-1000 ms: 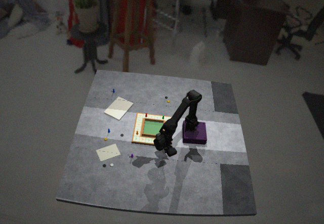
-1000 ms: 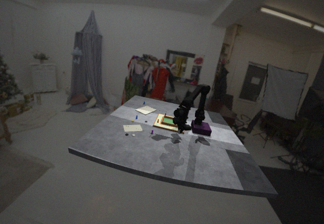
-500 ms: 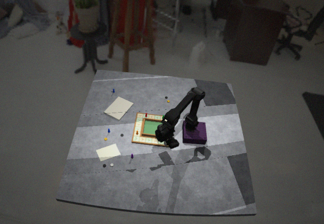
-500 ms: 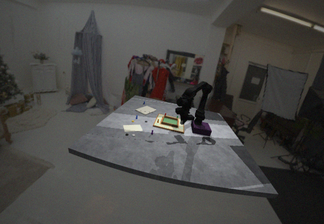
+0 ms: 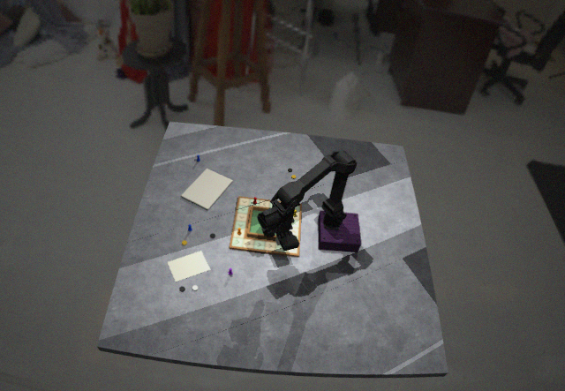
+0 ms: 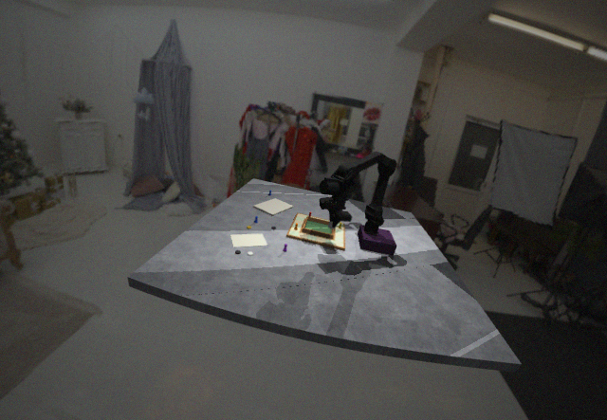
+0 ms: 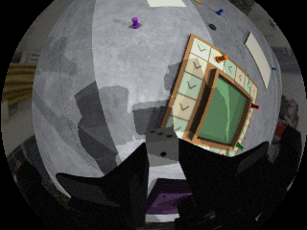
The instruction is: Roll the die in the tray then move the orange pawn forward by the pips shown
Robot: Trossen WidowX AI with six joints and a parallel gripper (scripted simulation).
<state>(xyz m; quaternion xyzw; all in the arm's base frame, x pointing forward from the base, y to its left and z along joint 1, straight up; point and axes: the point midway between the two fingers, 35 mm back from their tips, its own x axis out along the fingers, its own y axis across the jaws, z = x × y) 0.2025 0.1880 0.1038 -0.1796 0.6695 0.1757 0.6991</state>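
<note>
My gripper [image 7: 161,145] is shut on the grey-white die [image 7: 163,154], which shows dark pips between the fingertips in the wrist view. It is held above the board's near right part, beside the tray. The game board [image 5: 237,242] [image 7: 191,85] has arrowed squares around a wooden-walled tray [image 6: 319,233] [image 7: 204,104] with a green floor. The orange pawn [image 5: 238,231] [image 6: 295,227] [image 7: 221,58] stands upright on the board's left side. The arm hides part of the board in the top view.
A red pawn [image 5: 254,200] [image 7: 255,106], a green pawn [image 7: 240,146] and a yellow pawn [image 5: 295,214] stand on the board. A purple pawn [image 5: 230,272] [image 7: 135,22], blue pawns, two pale cards and small discs lie around it. The arm stands on a purple block [image 5: 340,239].
</note>
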